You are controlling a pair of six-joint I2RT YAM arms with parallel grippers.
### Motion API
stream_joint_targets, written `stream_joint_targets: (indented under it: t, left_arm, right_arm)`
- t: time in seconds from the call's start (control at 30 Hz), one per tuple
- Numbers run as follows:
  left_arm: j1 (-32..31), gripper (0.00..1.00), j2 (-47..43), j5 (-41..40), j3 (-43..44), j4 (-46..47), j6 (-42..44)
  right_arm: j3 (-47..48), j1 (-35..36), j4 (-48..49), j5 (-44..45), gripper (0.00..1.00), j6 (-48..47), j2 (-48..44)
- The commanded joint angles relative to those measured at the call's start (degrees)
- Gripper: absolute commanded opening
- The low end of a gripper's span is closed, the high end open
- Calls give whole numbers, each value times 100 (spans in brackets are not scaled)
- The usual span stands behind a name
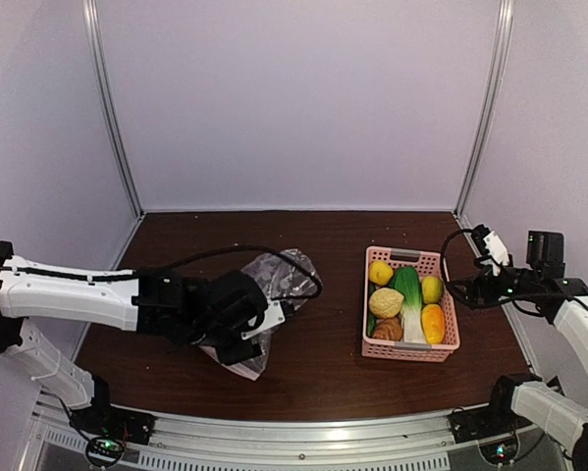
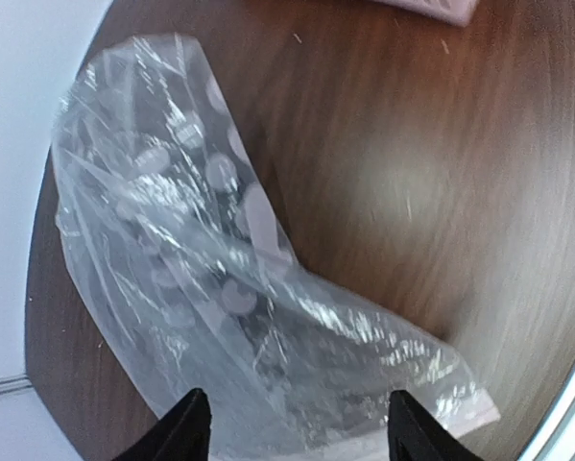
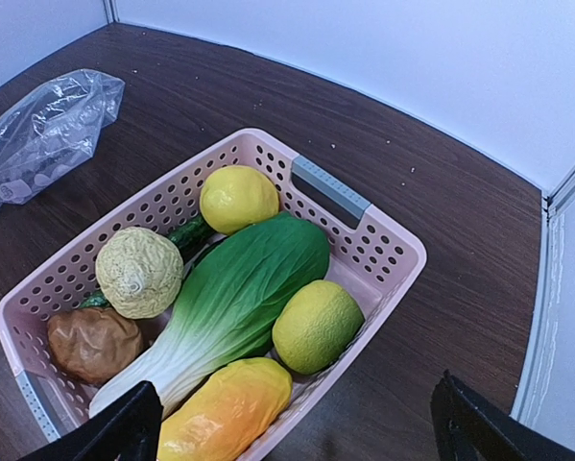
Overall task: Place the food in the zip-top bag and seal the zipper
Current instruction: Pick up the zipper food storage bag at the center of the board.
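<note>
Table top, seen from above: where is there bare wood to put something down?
Bare wood: the strip of table between the zip-top bag and the pink basket, and the band behind both up to the back wall. Crowded: the basket, full of toy food, and the bag's near end under the left end effector.

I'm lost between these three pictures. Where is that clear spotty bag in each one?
Top external: the zip-top bag lies left of centre.
Left wrist: it fills the left and middle.
Right wrist: it sits in the top-left corner.
Shared landmark: the pink basket, right of the bag from above, and probably the pink sliver at the left wrist view's top edge.
</note>
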Motion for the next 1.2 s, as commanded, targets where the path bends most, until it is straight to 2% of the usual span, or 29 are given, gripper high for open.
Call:
stream_joint_targets:
  t: [0.0,0.07,0.2,0.3,0.4,0.6,0.83,1.0,1.03,1.1,1.17]
  left_arm:
    - [-401,66,-398,-573,-538,-718,572]
    - [-448,66,-415,-669,-513,-893,696]
    - [-500,64,-479,-764,-718,-1155,1483]
    - [-501,62,-383,-1344,-1126,-1246,2020]
    - [-498,61,-246,-1256,-1318,-1117,2261]
    - [-498,58,-4,-1954,-1680,3,2623]
    - [-495,41,347,-2421,-1847,884,2924]
    - [-502,41,519,-2760,-2069,1685,3219]
    - [-501,37,536,-2842,-2137,1896,3292]
    - [-500,20,548,-2946,-2119,2224,3331]
    - [-495,7,611,-2917,-1769,1962,3111]
  right_arm:
    - [136,-34,-96,-138,99,-82,54]
    - [143,-33,-112,-152,99,-89,65]
    - [152,-35,-157,-189,99,-92,34]
    - [145,-35,-148,-193,99,-92,-1]
    - [159,-35,-154,-183,99,-94,-11]
    - [150,-35,-160,-206,99,-88,-31]
    - [158,-35,-177,-219,99,-92,-31]
    - [163,-35,-201,-227,99,-88,-55]
    - [167,-31,-200,-235,99,-93,-69]
    - [181,-33,-197,-244,98,-100,-102]
    - [241,-27,-266,-276,96,-109,-189]
